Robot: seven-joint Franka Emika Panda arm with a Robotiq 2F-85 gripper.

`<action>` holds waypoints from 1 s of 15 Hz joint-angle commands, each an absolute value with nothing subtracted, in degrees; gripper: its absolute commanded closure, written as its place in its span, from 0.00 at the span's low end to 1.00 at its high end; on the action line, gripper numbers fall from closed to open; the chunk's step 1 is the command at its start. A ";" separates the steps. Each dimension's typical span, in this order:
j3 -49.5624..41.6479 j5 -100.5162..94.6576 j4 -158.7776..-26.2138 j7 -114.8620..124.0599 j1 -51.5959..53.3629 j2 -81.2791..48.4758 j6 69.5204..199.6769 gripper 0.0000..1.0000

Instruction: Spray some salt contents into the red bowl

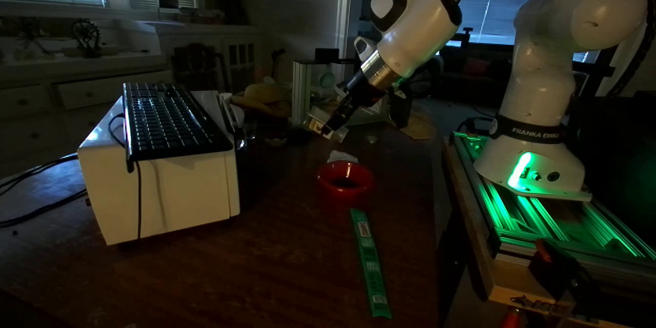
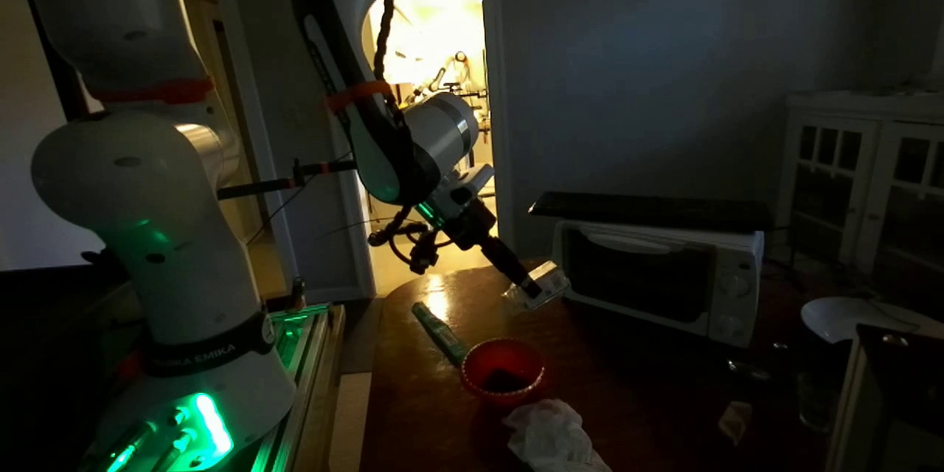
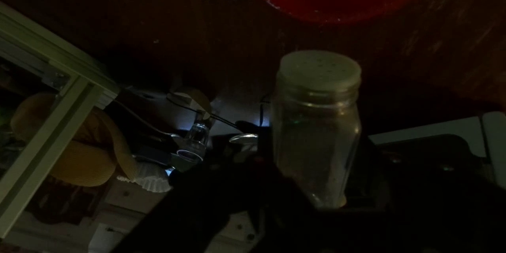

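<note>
The red bowl stands on the dark table and also shows in an exterior view. In the wrist view the bowl is cut off at the top; pale specks lie along its rim. My gripper is shut on a clear glass salt shaker with a holed lid. The gripper holds the shaker tilted in the air, above the bowl. In the wrist view the lid end points toward the bowl. The fingers are very dark, and the shaker's contents are hard to make out.
A white toaster oven with a black keyboard on top stands near the shaker. A green packet and a crumpled white bag lie beside the bowl. A metal frame, a straw hat and a glass stand farther off.
</note>
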State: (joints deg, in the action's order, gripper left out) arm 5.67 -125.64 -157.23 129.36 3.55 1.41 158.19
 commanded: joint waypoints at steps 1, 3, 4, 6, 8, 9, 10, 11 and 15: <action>7.24 -132.00 -157.14 135.42 5.01 1.45 155.05 0.76; 7.97 -134.74 -157.21 138.80 5.37 0.78 152.71 0.76; 7.53 -136.04 -157.13 140.46 6.45 0.49 150.77 0.76; 8.10 -138.99 -157.16 144.43 7.35 0.04 146.01 0.76; 8.48 -140.13 -157.18 146.48 7.97 -0.93 142.39 0.76; 8.76 -140.36 -157.18 147.08 8.23 -1.48 141.13 0.76; 9.12 -140.36 -157.17 147.80 8.48 -2.11 140.09 0.76; 9.41 -139.10 -157.18 147.24 8.62 -2.58 139.91 0.76; 10.00 -137.23 -157.20 145.59 8.34 -3.58 140.93 0.76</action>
State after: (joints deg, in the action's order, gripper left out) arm 9.49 -138.05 -157.21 144.88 8.20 -2.72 141.46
